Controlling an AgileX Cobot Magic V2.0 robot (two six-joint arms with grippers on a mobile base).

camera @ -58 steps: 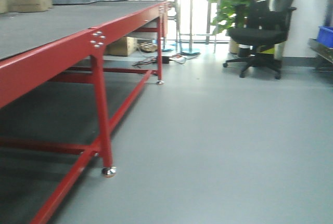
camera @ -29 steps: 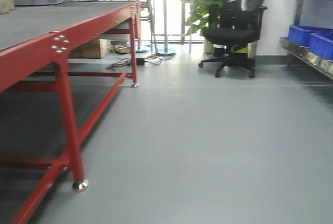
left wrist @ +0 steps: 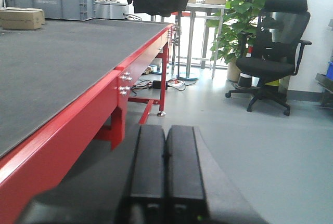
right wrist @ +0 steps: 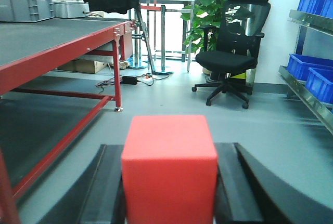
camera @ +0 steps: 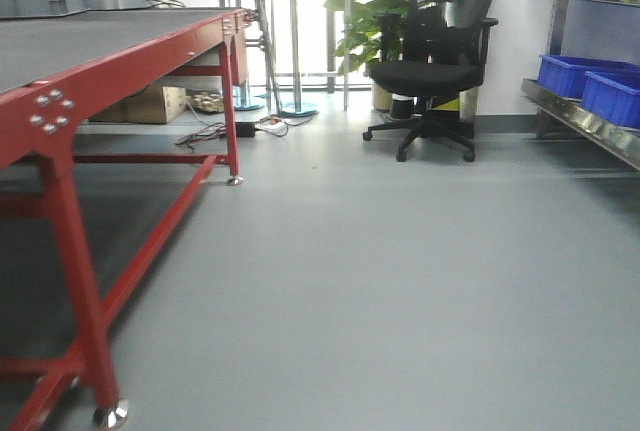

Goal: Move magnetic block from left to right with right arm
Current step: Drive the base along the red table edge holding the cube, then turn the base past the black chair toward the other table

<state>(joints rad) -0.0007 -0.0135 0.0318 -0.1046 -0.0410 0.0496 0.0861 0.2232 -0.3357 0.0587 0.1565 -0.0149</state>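
**Red cube sits in the right jaws, view swung rightward**

We see the magnetic block (right wrist: 169, 172) squarely between the jaws of the right gripper (right wrist: 169, 151), which are parted to the cube's width and clamped on its two sides. As a cube it has no long axis to align. The left gripper (left wrist: 165, 130) has its jaws pressed together on nothing, so the right arm alone carries the load. The red table (camera: 120, 61) lies to the left and the block hangs off it, over grey floor. Against the earlier front view, the table has slid leftward, the office chair (camera: 432, 71) too, and blue bins (camera: 590, 81) now show at the right.
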